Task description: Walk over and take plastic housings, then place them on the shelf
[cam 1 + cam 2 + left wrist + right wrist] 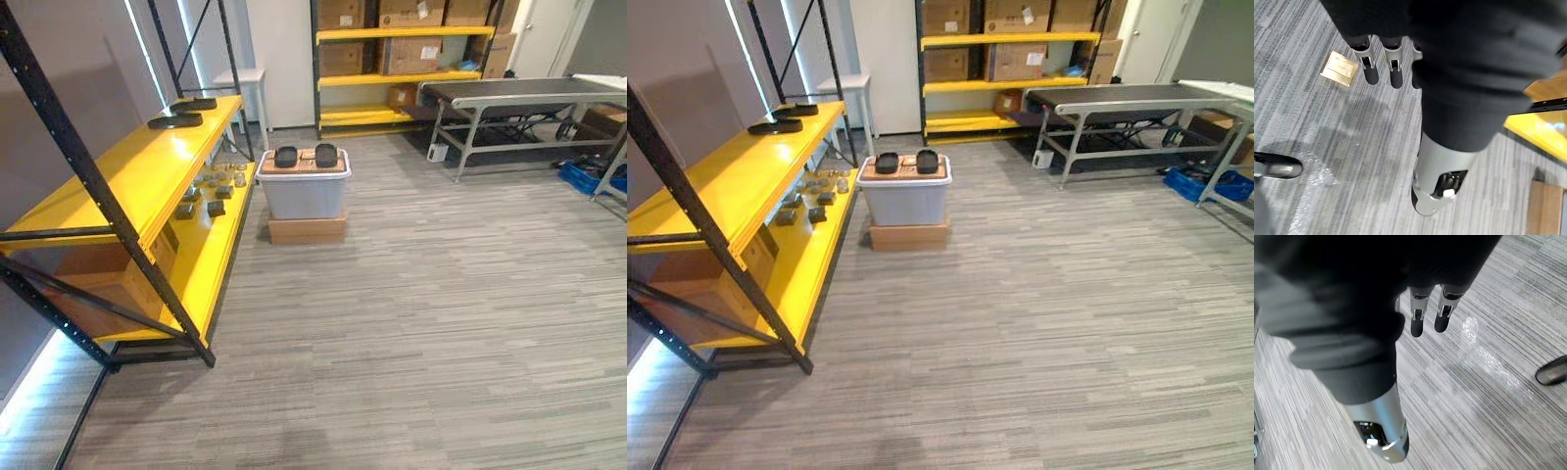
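Two black plastic housings (285,156) (326,155) lie side by side on the cardboard-topped lid of a grey bin (304,194), which stands on a flat cardboard box on the floor ahead. To its left runs the yellow shelf (118,181) with black uprights. Two more black housings (175,120) (195,103) rest at the far end of its top level. My left hand (1382,68) hangs above the carpet with straight fingers and holds nothing. My right hand (1418,318) hangs the same way, fingers straight and empty.
Several small grey parts (211,186) lie on the shelf's lower level, with a cardboard box (98,264) beside them. A metal conveyor table (519,93) and a blue crate (588,178) stand at the back right. A second yellow rack (392,73) holds boxes.
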Available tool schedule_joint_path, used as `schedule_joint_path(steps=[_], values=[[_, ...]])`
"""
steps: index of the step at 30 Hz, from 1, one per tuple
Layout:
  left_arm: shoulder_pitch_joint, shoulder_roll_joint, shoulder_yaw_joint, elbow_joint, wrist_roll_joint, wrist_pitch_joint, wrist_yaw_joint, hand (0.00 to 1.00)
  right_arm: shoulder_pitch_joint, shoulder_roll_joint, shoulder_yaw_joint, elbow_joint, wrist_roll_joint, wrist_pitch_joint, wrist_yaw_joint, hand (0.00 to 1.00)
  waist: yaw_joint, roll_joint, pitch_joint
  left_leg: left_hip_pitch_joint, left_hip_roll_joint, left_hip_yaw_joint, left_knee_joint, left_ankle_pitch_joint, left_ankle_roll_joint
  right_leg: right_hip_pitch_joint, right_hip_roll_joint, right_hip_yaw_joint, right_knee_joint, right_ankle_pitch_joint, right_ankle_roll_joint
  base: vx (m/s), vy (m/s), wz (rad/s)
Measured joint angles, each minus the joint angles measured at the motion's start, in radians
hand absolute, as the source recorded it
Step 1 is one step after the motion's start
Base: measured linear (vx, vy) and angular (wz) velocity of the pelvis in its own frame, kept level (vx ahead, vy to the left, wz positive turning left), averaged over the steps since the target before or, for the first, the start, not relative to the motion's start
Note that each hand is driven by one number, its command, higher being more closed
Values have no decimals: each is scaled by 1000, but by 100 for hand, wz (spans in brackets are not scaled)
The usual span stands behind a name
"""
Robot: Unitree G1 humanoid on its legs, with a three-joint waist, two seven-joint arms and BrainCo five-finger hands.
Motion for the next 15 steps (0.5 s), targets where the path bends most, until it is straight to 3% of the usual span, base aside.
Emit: schedule_joint_path(steps=[1, 4, 6, 8, 9, 10, 11, 12, 13, 14, 15], values=[[0, 3, -3, 0, 0, 3, 0, 0, 0, 0, 8, 1, 0, 3, -1, 0, 1, -3, 10, 20, -2, 0, -17, 0, 1, -19, -11, -12, 3, -3, 0, 124, 99, 1], [-33, 10, -1, 18, 1, 10, 3, 0, -3, 9, 9, 10, 0, 4, -1, 0, -32, 0, 26, 70, 20, -40, -59, -12, 17, -51, 11, -76, -308, 12, -11, 257, -16, 32], [-94, 11, 0, 23, 2, 10, 13, 0, -4, 11, 4, 24, 0, 4, -2, 0, -66, -10, 56, 123, 42, -87, -93, -30, -5, -52, 40, -110, -654, 131, -31, 423, -133, 63], [-123, 10, 1, 39, 4, 10, 13, 0, 3, 14, -34, 38, -1, 6, -5, 0, -83, -23, 60, 175, 61, -114, -108, -73, -33, -73, 38, -107, -719, 207, -57, 686, -303, 63], [-123, 0, 9, 48, 9, 9, 13, 0, 22, 18, -60, 38, -3, 6, -8, 0, -102, 2, 47, 200, 98, -128, -90, -91, -59, -80, 63, -114, -646, 270, -98, 638, -286, 55], [-124, -2, 24, 50, 16, 8, 12, 0, 23, 27, -81, 40, -6, 6, -7, 0, -102, -1, 41, 183, 111, -127, -38, -94, -65, -88, 66, -112, -608, 286, -123, 755, -317, 29], [-124, -18, 70, 60, 25, 9, 13, 0, 23, 40, -126, 40, -18, 6, -7, 0, -97, 10, 38, 142, 131, -124, 114, -90, -85, -74, 90, -114, -568, 252, -177, 771, -312, -5], [-119, -36, 139, 65, 36, 14, 15, 0, 25, 53, -153, 39, -29, 7, -7, 0, -87, 18, 39, 63, 159, -99, 344, -33, -159, -17, 120, -119, -577, 213, -193, 922, -363, -5], [-113, -43, 169, 65, 41, 16, 15, 0, 31, 57, -151, 39, -36, 7, -7, 0, -88, 22, 40, 8, 176, -95, 488, 29, -185, 31, 135, -124, -600, 195, -199, 762, -255, 5], [-107, -49, 204, 64, 44, 20, 16, 0, 40, 67, -147, 36, -37, 9, -8, 0, -78, 25, 45, -97, 220, -84, 773, 74, -213, 141, 169, -125, -658, 170, -211, 597, -195, 9], [-101, -49, 209, 64, 44, 22, 16, 0, 43, 73, -144, 36, -37, 10, -9, 0, -67, 24, 46, -138, 238, -66, 887, 70, -209, 195, 185, -114, -686, 162, -215, 733, -222, -13]])
